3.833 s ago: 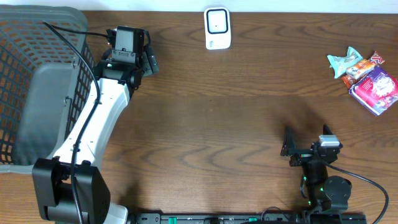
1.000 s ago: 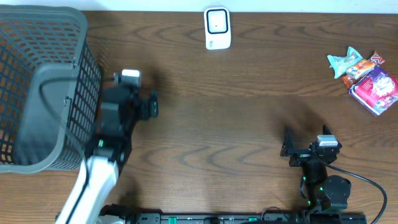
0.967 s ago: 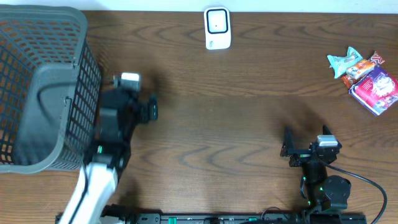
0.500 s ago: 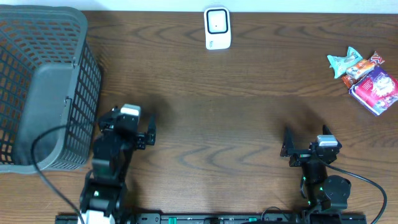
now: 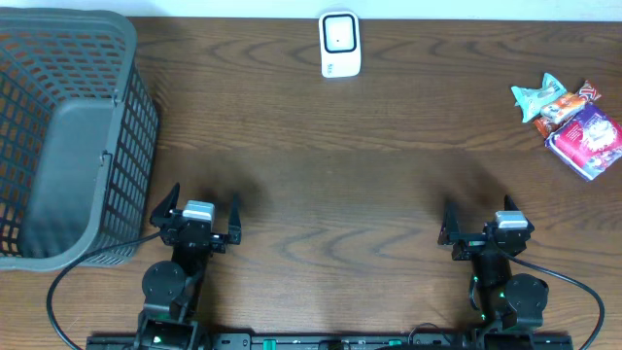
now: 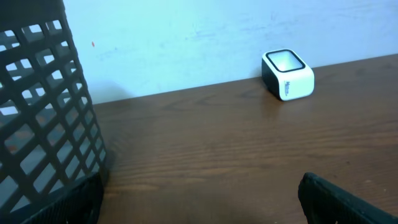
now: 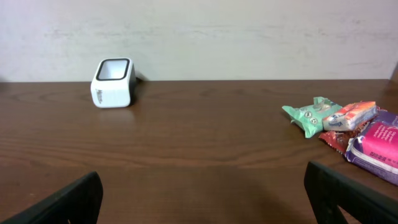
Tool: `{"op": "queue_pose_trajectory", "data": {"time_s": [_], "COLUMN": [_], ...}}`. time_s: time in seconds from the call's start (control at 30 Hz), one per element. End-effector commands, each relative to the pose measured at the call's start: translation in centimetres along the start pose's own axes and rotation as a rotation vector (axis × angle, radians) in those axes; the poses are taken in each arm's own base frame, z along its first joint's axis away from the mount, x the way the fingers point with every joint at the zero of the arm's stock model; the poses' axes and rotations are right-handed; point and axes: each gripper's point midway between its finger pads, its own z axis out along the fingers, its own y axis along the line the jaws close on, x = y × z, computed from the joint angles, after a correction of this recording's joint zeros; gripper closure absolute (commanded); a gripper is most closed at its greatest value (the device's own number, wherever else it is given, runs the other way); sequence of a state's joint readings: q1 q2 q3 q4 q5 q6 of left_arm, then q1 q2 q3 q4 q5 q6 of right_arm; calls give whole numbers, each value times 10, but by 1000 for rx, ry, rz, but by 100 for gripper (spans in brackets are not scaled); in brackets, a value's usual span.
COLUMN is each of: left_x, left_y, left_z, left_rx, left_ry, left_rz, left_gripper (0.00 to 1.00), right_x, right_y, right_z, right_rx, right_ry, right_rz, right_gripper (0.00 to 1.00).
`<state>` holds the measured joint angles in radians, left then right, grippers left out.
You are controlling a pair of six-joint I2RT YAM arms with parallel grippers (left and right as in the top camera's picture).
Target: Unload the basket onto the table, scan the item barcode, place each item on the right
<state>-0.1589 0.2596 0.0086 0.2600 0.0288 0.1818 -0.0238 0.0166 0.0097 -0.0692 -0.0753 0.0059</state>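
Both sets of jaws stand wide apart with nothing between them. The left gripper (image 5: pixel 200 205) sits low at about 7 o'clock on the table (image 5: pixel 340 185), and the right gripper (image 5: pixel 483 226) is at about 5 o'clock. In each wrist view only the dark fingertips show, at the bottom corners, with bare wood between them.

The likely items are four snack packets bunched at about 2 o'clock on the table, at roughly 1 o'clock from the right gripper and well apart from it. They are a mint-green packet (image 5: pixel 537 95), an orange bar (image 5: pixel 566 107), a red packet and a pink pouch (image 5: pixel 586 136), lying touching or overlapping. Which one is meant I cannot tell, and no barcode shows.

The scanner (image 5: pixel 340 44) stands at 12 o'clock by the far edge, and the basket (image 5: pixel 58 146) fills the 9 to 10 o'clock side.

These look like light film wrappers: soft, crinkly and probably slippery, and the contents may crush under a hard squeeze. The mint-green packet lies on the 10 o'clock side of the bunch, the side towards the scanner. A pinch across its narrow middle or on a crimped end seam seems the surest hold.
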Motion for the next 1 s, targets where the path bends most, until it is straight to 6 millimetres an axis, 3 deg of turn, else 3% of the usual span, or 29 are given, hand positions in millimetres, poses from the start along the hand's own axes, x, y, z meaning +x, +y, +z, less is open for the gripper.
{"op": "queue_pose_trajectory", "data": {"time_s": [0.0, 0.13, 0.53, 0.77, 0.97], "left_x": [-9, -10, 30, 25, 26], "left_y": [0, 2, -1, 5, 13], "left_z": [-3, -5, -16, -17, -17], "left_rx": [5, -4, 4, -26, -83], "left_ry": [-42, -49, 102, 82, 80], "left_rz": [8, 7, -1, -6, -208], "left_gripper": [1, 1, 1, 1, 1], "right_x": [0, 0, 1, 1, 0], "right_y": [-3, -3, -3, -3, -3], "right_z": [0, 0, 0, 0, 0], "right_rx": [12, 13, 13, 12, 12], "right_ry": [-3, -3, -2, -2, -3], "right_rz": [-14, -14, -14, -14, -14], "right_gripper": [1, 1, 1, 1, 1]}}
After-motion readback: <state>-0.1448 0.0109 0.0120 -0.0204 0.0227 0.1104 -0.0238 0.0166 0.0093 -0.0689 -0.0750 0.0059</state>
